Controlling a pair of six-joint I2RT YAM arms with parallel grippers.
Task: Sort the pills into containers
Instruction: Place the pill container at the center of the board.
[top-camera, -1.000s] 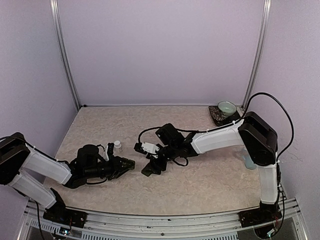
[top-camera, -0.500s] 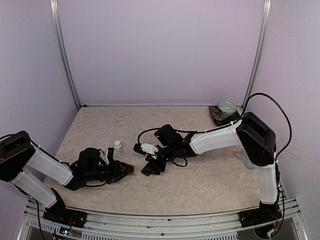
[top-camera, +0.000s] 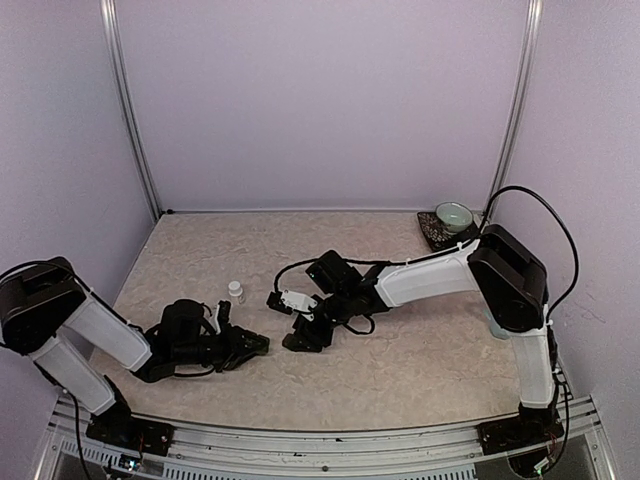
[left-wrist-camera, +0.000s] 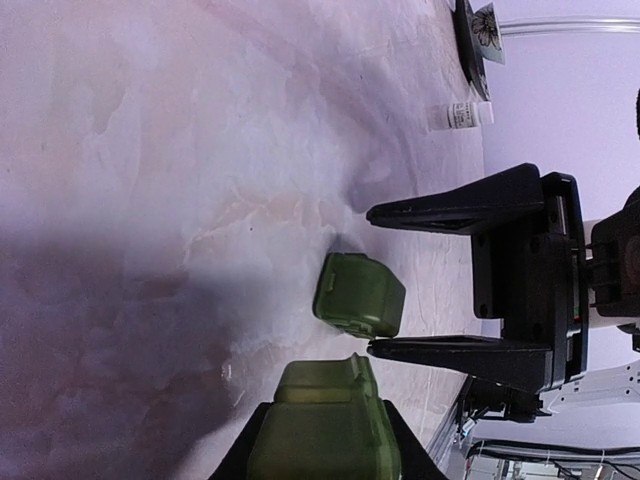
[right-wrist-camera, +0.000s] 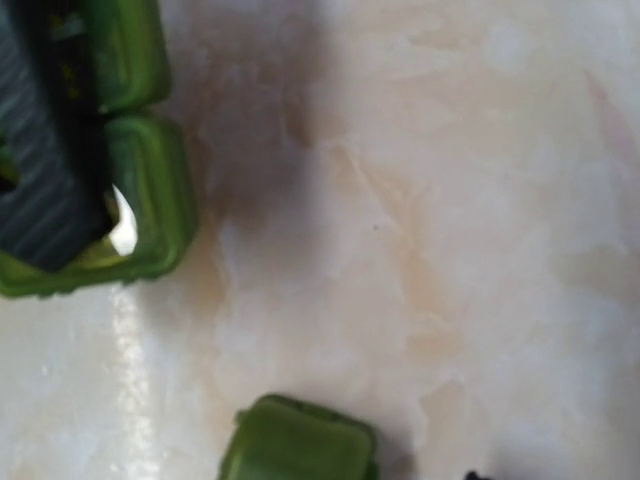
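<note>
My left gripper (top-camera: 255, 343) is shut on one end of a dark green container strip (left-wrist-camera: 322, 430) and holds it low over the table. In the right wrist view that strip (right-wrist-camera: 140, 200) shows two joined compartments at the top left, with a left finger (right-wrist-camera: 40, 180) across it. A separate green lidded compartment (left-wrist-camera: 360, 295) lies on the table just beyond the strip; it also shows in the right wrist view (right-wrist-camera: 300, 445). My right gripper (top-camera: 300, 335) is open, and its black fingers (left-wrist-camera: 450, 210) straddle the space beside the loose compartment. I cannot make out any pills.
A small white bottle (top-camera: 235, 290) stands behind the left gripper and also shows in the left wrist view (left-wrist-camera: 460, 115). A green bowl (top-camera: 453, 215) on a dark saucer (top-camera: 433, 235) sits at the back right. A pale blue mug (top-camera: 497, 325) is partly hidden behind the right arm.
My left gripper has moved slightly toward the near edge with the green strip. My right arm has shifted a little to the left.
</note>
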